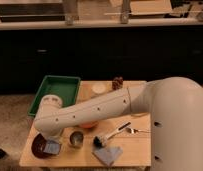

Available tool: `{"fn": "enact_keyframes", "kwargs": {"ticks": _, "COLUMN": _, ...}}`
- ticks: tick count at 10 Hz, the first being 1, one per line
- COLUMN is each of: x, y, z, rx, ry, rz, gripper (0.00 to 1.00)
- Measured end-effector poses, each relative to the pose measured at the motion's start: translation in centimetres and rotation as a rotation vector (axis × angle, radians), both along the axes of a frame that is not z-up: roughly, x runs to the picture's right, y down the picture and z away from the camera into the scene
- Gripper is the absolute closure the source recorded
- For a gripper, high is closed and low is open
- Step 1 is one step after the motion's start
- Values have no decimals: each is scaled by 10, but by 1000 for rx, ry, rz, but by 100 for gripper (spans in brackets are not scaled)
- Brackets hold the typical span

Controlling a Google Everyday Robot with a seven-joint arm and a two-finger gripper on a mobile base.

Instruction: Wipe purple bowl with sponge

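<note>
White robot arm (100, 111) reaches left across wooden table (135, 146); gripper (49, 136) sits directly above shallow round maroon-purple bowl (38, 145), in which pale blue-grey square sponge (52, 147) lies, right side. Gripper opening: cannot be determined.

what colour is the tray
The tray is green, seen in the camera view; the gripper hangs over the purple bowl.

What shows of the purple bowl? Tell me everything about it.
The purple bowl is shallow, round and dark maroon, with a smooth look. It sits upright at the wooden table, on its near-left corner as pictured, left of the small metal cup. The pale blue-grey sponge lies on its right side. The claw hangs over that spot under the arm, which hides the bowl's back rim.
</note>
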State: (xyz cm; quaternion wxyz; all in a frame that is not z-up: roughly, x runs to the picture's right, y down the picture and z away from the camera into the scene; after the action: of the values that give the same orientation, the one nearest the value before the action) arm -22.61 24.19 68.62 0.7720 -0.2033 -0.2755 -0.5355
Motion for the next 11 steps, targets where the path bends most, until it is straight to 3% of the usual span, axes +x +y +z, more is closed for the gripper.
{"fn": "enact_keyframes", "kwargs": {"ticks": 2, "x": -7, "y": 3, "z": -2, "rx": -15, "ry": -3, "rz": -7, "gripper": 100}}
{"fn": "enact_keyframes", "kwargs": {"ticks": 5, "x": -19, "y": 9, "z": -3, "rx": -49, "ry": -3, "rz": 28, "gripper": 100}}
{"fn": "enact_keyframes", "kwargs": {"ticks": 8, "x": -29, "y": 13, "z": -6, "rx": -85, "ry": -22, "rz": 113, "gripper": 100}}
{"fn": "enact_keyframes", "kwargs": {"ticks": 11, "x": -38, "y": 19, "z": -5, "rx": -157, "ry": -70, "rz": 202, "gripper": 100}}
